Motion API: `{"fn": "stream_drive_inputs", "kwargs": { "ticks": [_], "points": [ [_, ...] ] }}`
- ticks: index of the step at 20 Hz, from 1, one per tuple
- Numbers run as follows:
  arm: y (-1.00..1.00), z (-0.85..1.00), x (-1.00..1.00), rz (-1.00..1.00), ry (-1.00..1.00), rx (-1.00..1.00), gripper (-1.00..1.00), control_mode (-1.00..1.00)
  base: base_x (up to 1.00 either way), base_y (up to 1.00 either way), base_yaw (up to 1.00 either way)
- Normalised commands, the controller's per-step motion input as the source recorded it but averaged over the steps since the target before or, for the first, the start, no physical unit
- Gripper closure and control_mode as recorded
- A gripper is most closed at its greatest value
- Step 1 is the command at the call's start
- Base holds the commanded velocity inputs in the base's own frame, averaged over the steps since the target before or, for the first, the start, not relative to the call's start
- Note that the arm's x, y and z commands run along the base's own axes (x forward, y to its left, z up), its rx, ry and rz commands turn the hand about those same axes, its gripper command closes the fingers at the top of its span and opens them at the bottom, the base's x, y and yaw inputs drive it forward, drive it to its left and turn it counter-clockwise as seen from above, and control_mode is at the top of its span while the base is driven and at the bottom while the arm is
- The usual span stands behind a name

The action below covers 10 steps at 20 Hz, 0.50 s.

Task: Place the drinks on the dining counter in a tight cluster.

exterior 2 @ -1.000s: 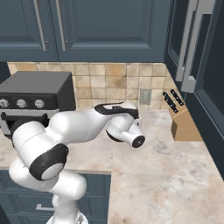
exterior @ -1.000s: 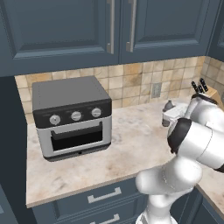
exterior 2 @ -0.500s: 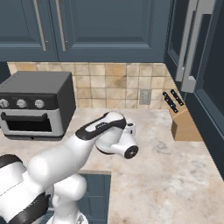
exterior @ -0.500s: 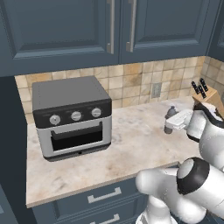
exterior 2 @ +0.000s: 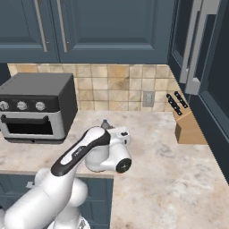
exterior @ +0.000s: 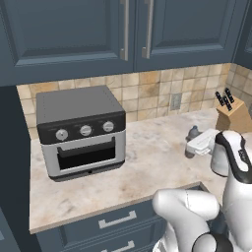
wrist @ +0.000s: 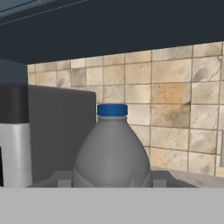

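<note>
item: small grey-blue bottle (wrist: 112,153), blue cap, above the marble table between toaster oven (exterior: 81,130) and knife block (exterior 2: 188,125). end effector (wrist: 112,178) clamped around its body. step: carrying. next: carry on to dining counter.

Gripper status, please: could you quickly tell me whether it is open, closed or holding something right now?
Gripper: closed on the small grey-blue bottle, over the marble worktop beside the toaster oven.
</note>
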Motion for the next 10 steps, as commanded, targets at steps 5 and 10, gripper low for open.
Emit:
{"fn": "stream_drive_inputs", "kwargs": {
  "ticks": [5,10],
  "points": [
    [0.15,0.15,-0.31,0.0,0.01,0.0,1.0,-1.0,0.0,0.0,0.0],
    [0.0,0.14,-0.35,0.0,0.0,0.02,1.0,-1.0,0.0,0.0,0.0]
  ]
}}
